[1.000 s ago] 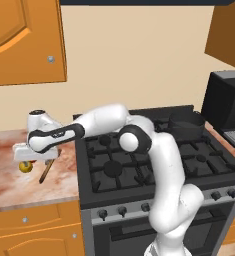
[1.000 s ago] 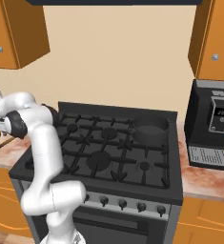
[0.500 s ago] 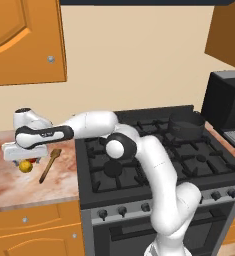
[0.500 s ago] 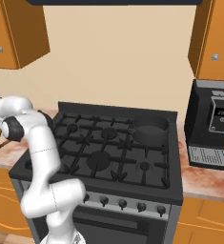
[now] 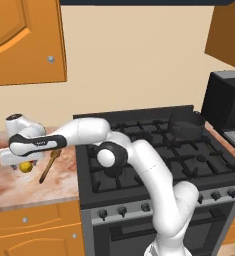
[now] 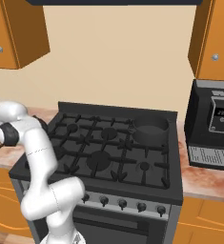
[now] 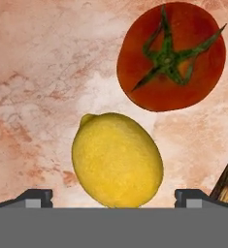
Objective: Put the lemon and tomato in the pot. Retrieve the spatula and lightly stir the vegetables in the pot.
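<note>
- The fingers (image 7: 113, 198) stand wide open and empty, one on each side of the lemon (image 7: 117, 159) on the tabletop (image 7: 38, 97).
- Just beyond lies the tomato (image 7: 171, 55).
- The spatula (image 5: 49, 163) lies near the tabletop's stove-side edge.
- The pot (image 5: 186, 124) sits on the stove's (image 5: 154, 155) far right burner.

No readable text, labels or numbers appear on anything but the coffee machine's display.

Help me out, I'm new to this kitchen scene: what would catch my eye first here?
In the hand view, the yellow lemon sits between the open gripper's fingertips on the marbled counter, with the red tomato just beyond it, apart from it. From the base views, the white arm stretches far left of the black stove, where the dark pot waits on a back burner. The wooden spatula lies on the counter beside the hand.
</note>
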{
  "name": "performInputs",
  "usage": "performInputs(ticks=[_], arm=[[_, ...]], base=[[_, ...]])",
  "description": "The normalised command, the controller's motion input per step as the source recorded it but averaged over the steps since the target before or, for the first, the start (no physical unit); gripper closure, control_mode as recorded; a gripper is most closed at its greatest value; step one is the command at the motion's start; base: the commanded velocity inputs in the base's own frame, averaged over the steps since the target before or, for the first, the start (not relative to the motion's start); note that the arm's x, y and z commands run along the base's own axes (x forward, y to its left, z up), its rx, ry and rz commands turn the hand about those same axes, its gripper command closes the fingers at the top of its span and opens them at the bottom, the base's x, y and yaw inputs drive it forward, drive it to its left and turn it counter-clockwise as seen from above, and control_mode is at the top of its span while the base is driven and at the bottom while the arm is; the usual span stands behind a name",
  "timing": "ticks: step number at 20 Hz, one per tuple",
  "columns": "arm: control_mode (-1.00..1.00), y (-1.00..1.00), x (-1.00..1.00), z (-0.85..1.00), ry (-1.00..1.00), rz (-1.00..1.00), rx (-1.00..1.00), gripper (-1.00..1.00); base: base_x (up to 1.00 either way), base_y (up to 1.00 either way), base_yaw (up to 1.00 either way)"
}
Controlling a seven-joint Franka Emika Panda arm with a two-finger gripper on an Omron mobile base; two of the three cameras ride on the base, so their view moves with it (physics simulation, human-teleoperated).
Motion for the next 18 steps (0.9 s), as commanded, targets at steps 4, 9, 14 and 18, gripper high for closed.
performInputs(ticks=[4,9,14,18], arm=[[-1.0,0.0,0.04,-0.13,-0.22,0.0,0.0,-1.0],[-1.0,-0.03,0.02,-0.27,-0.15,0.0,0.01,-1.0],[-1.0,-0.19,-0.02,-0.35,-0.02,0.0,0.06,-1.0],[-1.0,-0.22,0.0,-0.29,0.0,0.0,0.04,-1.0]], base=[[0.0,0.0,0.0],[0.0,0.0,0.0],[0.0,0.0,0.0],[0.0,0.0,0.0]])
